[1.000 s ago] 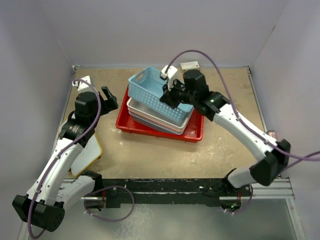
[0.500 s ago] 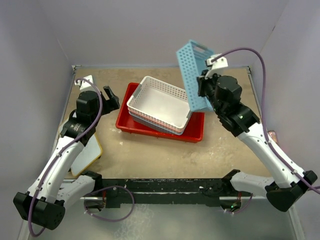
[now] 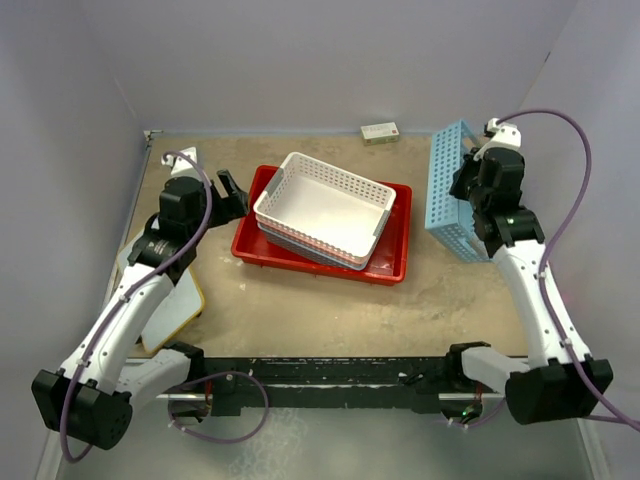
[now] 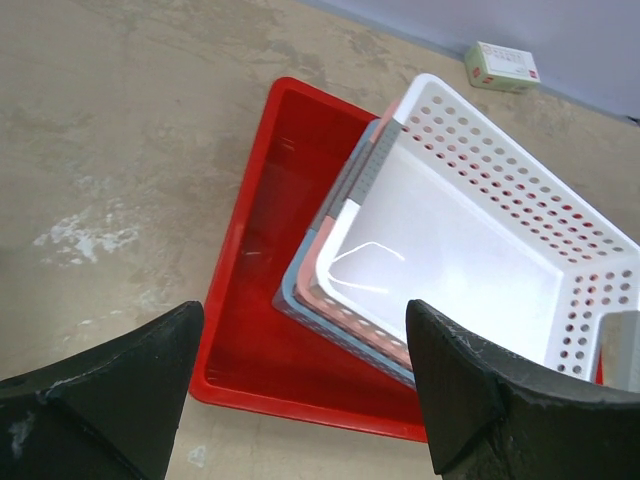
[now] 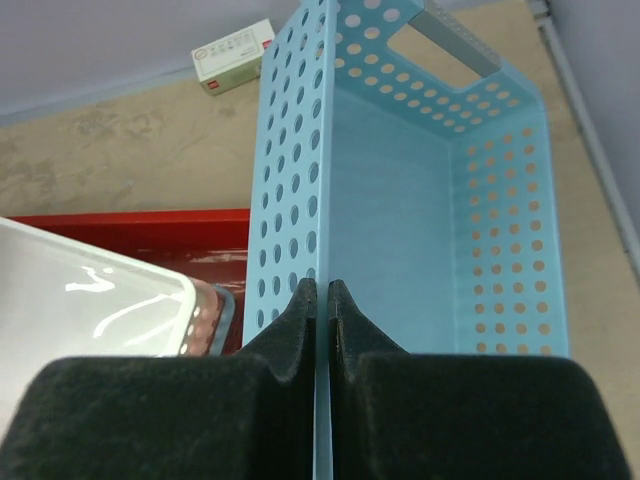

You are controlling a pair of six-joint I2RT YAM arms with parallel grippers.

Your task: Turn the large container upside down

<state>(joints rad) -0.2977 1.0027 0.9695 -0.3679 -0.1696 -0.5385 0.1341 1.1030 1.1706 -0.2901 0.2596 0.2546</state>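
The large red tray (image 3: pixel 250 250) sits right side up at mid table, also in the left wrist view (image 4: pixel 285 300). A nested stack of baskets, white (image 3: pixel 325 205) over pink and light blue, rests in it. My left gripper (image 3: pixel 233 195) is open and empty, just left of the tray's left wall (image 4: pixel 300 390). My right gripper (image 3: pixel 468 180) is shut on the long wall of a light-blue perforated basket (image 3: pixel 450 205), held tilted on its side at the right of the tray; in the right wrist view (image 5: pixel 322 290) the wall (image 5: pixel 290 180) runs between the fingers.
A small white box (image 3: pixel 379 131) lies by the back wall, also seen in the wrist views (image 4: pixel 502 65) (image 5: pixel 232 55). A white and yellow board (image 3: pixel 175 305) lies at the left under my left arm. Walls enclose the table on three sides.
My right gripper has carried the light-blue basket off the stack, up and then right, down to the table's right side. The left gripper has edged closer to the tray.
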